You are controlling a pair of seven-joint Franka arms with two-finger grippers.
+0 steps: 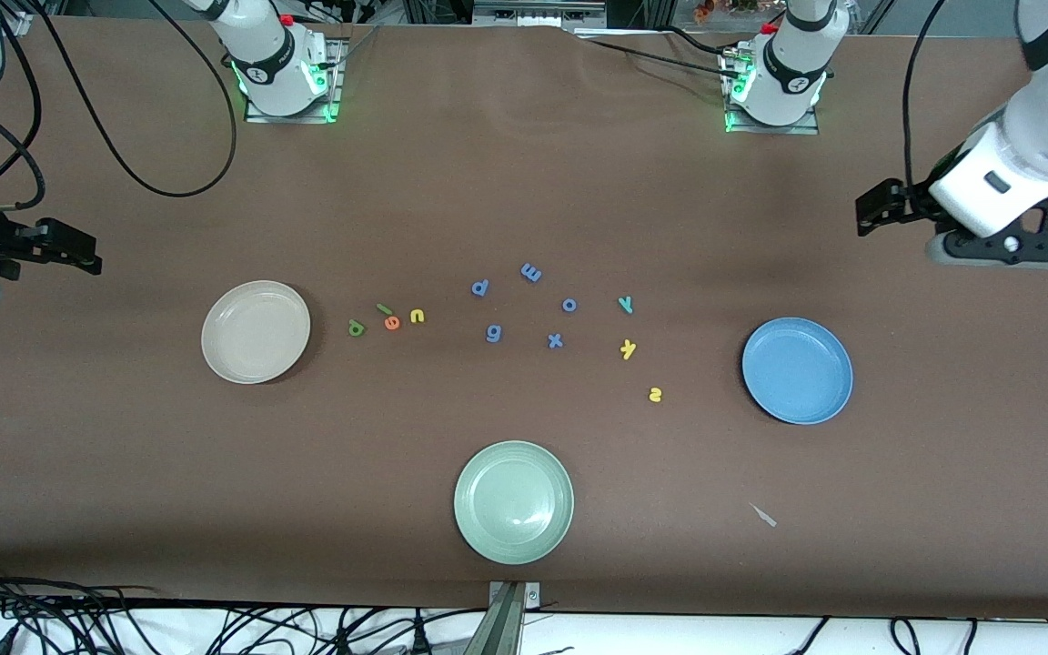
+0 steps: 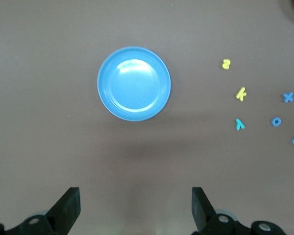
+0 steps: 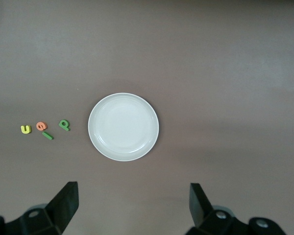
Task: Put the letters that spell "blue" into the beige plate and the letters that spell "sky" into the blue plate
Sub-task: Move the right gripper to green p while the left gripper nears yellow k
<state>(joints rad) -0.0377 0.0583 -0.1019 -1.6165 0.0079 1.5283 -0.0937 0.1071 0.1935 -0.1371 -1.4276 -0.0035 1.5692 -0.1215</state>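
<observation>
The empty beige plate (image 1: 256, 332) (image 3: 123, 126) lies toward the right arm's end. Beside it sit the dark green p (image 1: 357, 327) (image 3: 64, 125), light green l (image 1: 383, 309), orange e (image 1: 392, 322) and yellow u (image 1: 417, 316). Toward the left arm's end the blue plate (image 1: 797, 370) (image 2: 134, 83) is empty, with the teal y (image 1: 625, 305) (image 2: 239, 124), yellow k (image 1: 628, 348) (image 2: 241, 93) and yellow s (image 1: 655, 394) (image 2: 226, 63) beside it. My left gripper (image 1: 864, 214) (image 2: 135, 205) and right gripper (image 1: 92, 255) (image 3: 133, 203) hang open and empty over the table's two ends.
Several blue-purple letters (image 1: 530, 272) are scattered mid-table between the two letter groups. A pale green plate (image 1: 513, 501) sits nearest the front camera. A small pale scrap (image 1: 763, 515) lies on the brown tabletop nearer the camera than the blue plate.
</observation>
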